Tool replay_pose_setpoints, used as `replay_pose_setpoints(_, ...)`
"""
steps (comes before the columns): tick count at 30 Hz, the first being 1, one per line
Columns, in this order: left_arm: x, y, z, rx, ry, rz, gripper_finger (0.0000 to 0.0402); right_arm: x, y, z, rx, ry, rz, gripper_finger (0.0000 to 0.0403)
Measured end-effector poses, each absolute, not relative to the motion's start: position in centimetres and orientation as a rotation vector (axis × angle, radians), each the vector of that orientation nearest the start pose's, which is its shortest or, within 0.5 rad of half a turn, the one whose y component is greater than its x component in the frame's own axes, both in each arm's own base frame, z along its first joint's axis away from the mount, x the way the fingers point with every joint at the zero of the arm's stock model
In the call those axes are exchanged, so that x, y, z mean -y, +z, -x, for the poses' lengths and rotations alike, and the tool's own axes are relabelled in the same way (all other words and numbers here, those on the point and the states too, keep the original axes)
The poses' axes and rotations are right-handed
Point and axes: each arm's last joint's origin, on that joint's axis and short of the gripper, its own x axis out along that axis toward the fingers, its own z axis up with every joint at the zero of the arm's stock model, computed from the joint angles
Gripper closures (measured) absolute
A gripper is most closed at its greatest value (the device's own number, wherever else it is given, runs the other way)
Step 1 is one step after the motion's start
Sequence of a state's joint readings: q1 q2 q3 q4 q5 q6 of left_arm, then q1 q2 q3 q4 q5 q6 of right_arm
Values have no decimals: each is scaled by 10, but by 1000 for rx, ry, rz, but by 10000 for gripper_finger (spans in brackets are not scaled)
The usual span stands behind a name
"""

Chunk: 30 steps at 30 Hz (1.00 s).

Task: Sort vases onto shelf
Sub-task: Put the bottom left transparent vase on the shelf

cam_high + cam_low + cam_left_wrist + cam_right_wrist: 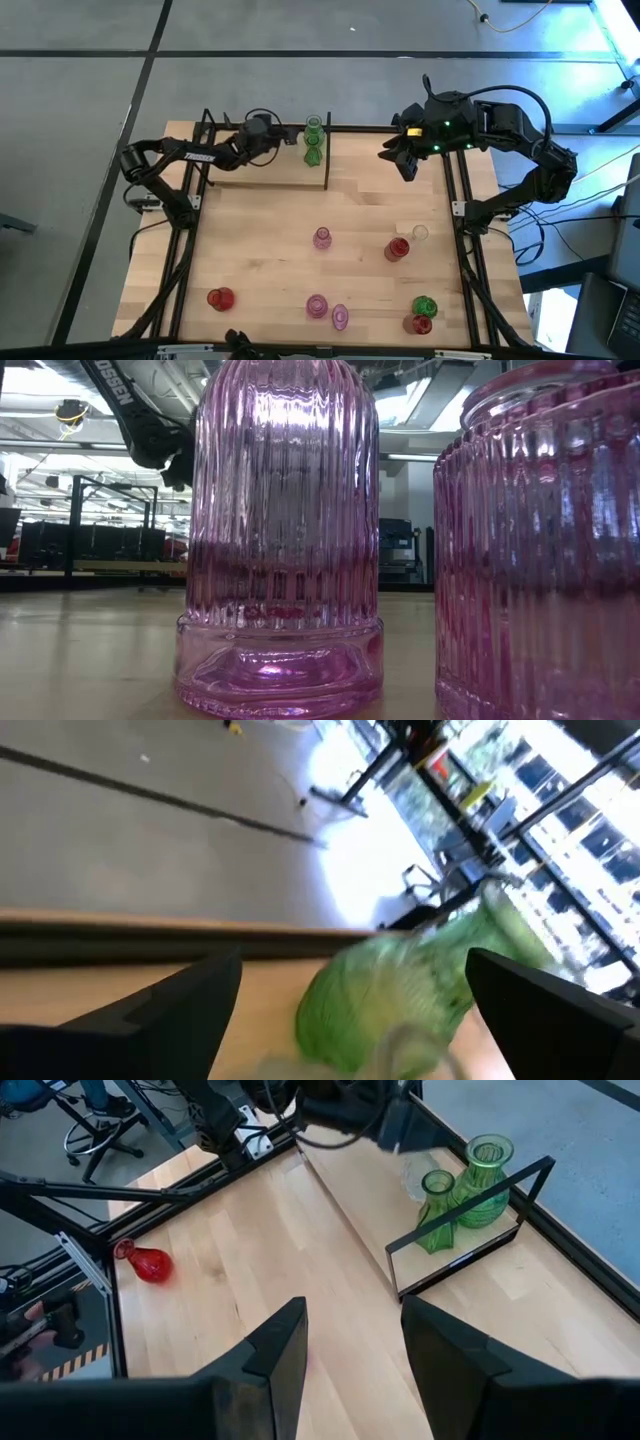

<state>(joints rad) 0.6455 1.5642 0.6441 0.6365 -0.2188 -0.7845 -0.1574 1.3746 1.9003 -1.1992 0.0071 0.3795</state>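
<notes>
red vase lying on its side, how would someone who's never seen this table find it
Start at the shelf at the table's far edge, where the green vases stand, then go to the opposite, near edge on the left arm's side. The red vase lies there alone on the bare wood, tipped over. The other red vases are all over on the right arm's side, beside other vases.

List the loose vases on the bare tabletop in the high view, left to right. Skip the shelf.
Red vase → pink vase → pink vase → red vase → clear vase. I left out the third pink vase and the green/red pair, whose places overlap others.
</notes>
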Motion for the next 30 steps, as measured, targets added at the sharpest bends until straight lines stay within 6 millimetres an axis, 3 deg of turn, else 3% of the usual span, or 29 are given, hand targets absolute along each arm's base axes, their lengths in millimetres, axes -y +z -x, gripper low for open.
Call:
replay_pose_setpoints(8,-185,224,-226,193,868,731,21,36,477,-223,-637,-280,-401,246)
replay_pose_setpoints(15,-152,260,-209,164,747,760,37,36,479,-225,-613,-274,-362,246)
replay_pose_setpoints(22,-118,263,-208,79,702,957,157,39,485,-231,-529,-296,-264,246)
replay_pose_setpoints(30,-103,255,-219,90,780,998,322,40,484,-237,-496,-307,-242,246)
